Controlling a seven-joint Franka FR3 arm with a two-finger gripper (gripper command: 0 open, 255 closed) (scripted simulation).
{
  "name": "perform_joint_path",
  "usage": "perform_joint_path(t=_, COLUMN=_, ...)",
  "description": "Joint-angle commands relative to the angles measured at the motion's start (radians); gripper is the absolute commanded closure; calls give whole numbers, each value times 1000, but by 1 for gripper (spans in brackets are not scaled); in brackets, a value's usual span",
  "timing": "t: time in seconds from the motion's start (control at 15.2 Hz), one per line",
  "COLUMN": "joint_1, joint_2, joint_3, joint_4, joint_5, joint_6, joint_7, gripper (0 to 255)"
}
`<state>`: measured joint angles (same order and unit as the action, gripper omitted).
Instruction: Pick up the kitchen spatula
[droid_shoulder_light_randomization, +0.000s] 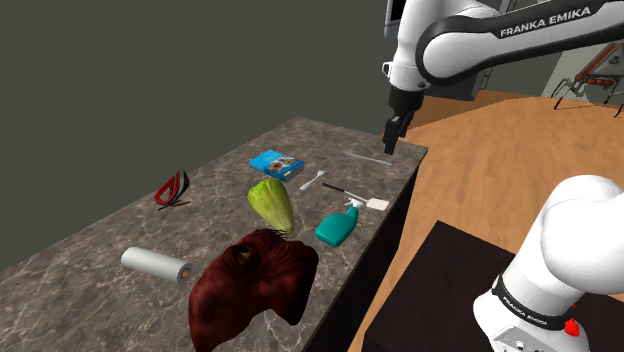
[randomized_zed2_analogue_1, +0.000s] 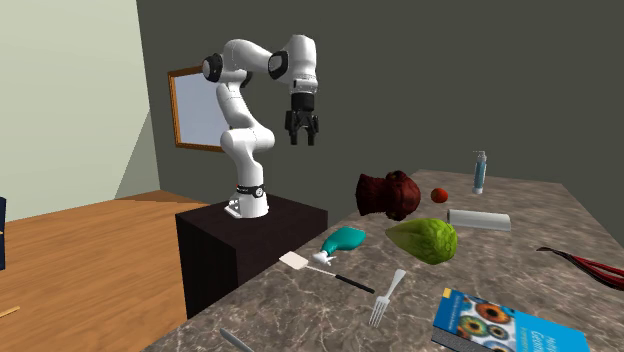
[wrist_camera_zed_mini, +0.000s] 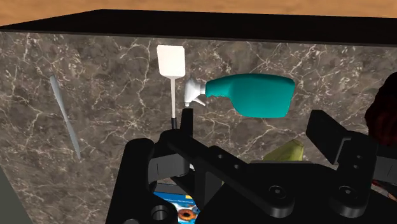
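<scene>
one spatula (wrist_camera_zed_mini: 172, 89) lies flat on the marble counter (wrist_camera_zed_mini: 114, 76), well below the spread, empty claw (wrist_camera_zed_mini: 254, 127), just beside a teal spray bottle (wrist_camera_zed_mini: 261, 94), its long axis running from behind one finger (wrist_camera_zed_mini: 186, 124) toward the counter's edge.

In the wrist view the spatula (wrist_camera_zed_mini: 172, 70) loses the dark end of its handle behind the hand (wrist_camera_zed_mini: 254, 124), which also covers most of the blue book (wrist_camera_zed_mini: 167, 189) and the lettuce (wrist_camera_zed_mini: 287, 151). In the second exterior view the blue book (randomized_zed2_analogue_1: 505, 325) runs off the bottom edge.
</scene>
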<state>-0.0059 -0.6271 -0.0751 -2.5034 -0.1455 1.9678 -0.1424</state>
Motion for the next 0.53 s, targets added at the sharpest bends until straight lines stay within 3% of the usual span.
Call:
perform_joint_path(t=0.0, joint_1=-4, joint_2=59, joint_3=-19, joint_4=-10, joint_5=-4, joint_6=77, joint_7=-12, gripper=0)
perform_joint_path(t=0.46, joint_1=-9, joint_2=300, joint_3=-86, joint_4=0, joint_5=5, joint_6=329, joint_7=-68, gripper=0)
